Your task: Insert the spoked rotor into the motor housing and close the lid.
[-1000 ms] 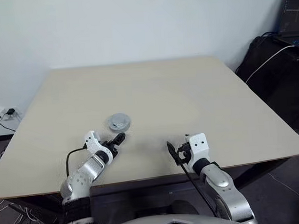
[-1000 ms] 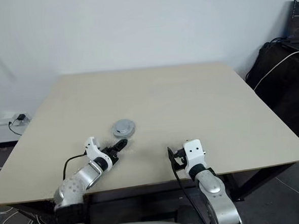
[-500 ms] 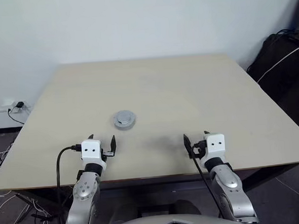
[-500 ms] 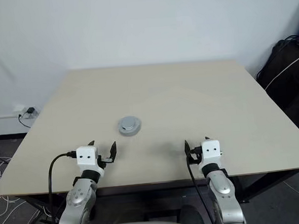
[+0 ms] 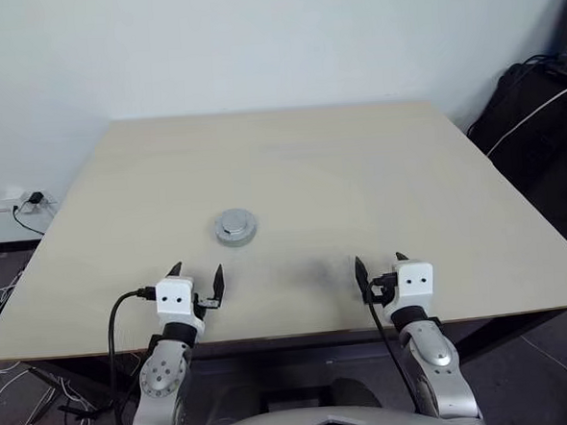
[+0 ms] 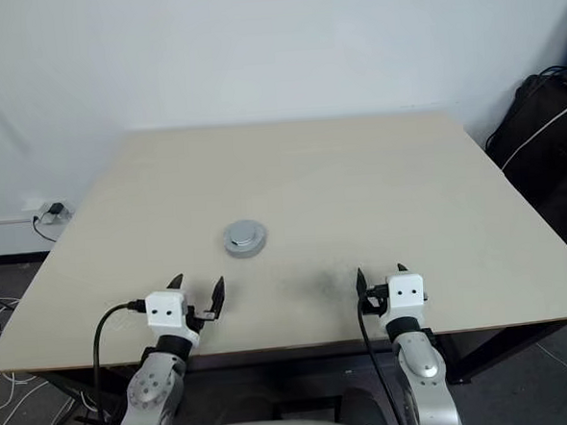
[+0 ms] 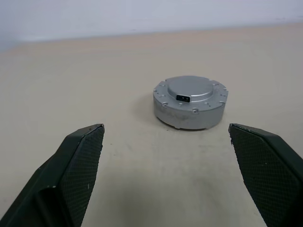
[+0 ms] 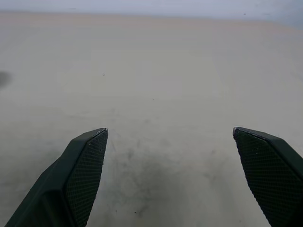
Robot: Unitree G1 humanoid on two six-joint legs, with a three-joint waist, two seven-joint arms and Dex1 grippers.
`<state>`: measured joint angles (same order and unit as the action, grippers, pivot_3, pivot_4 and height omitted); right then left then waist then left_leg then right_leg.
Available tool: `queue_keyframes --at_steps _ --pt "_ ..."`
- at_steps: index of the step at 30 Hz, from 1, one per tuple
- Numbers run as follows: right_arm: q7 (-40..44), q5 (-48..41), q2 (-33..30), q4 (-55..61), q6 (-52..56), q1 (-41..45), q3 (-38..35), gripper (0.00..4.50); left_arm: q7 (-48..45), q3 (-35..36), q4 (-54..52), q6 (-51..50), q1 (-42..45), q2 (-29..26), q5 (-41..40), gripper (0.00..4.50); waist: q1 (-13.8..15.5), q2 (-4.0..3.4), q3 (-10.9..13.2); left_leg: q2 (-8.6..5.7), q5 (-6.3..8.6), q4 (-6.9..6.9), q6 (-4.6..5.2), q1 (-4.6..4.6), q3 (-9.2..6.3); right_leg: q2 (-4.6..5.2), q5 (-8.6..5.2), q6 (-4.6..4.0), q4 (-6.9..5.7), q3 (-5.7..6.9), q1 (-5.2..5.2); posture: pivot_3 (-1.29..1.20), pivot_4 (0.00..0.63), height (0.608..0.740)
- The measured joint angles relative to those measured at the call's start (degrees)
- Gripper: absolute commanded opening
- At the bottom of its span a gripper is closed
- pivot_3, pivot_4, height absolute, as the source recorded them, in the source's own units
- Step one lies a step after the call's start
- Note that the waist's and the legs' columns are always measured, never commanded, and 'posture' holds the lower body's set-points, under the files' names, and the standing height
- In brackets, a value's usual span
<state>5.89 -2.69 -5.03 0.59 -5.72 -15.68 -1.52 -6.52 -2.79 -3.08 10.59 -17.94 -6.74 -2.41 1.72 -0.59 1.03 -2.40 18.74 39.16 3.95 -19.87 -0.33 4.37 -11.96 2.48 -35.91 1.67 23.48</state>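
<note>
Closed silver motor housing (image 7: 190, 108) flat on table (image 5: 358, 169)

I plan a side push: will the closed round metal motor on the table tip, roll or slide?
The motor looks low, wide and flat-based, so it would probably slide, not tip or roll. Solid metal suggests it is heavy for its size. Smooth walls may be slippery.

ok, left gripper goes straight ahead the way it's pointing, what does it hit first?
Probably the closed motor housing: it sits on the table ahead of the open left gripper, slightly off-centre between the fingers, nothing between. The height match is unclear.
</note>
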Motion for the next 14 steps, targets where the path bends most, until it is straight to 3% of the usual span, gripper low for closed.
queue_keyframes --at_steps 14 --pt "-1.0 0.7 0.0 -0.8 -0.5 0.4 -0.3 4.5 -0.2 0.5 0.5 0.0 0.4 0.9 0.0 4.46 0.0 0.0 0.0 0.0 0.0 0.0 0.0 0.0 0.0 -0.01 0.01 -0.02 0.0 0.0 -0.01 0.0 0.0 0.74"
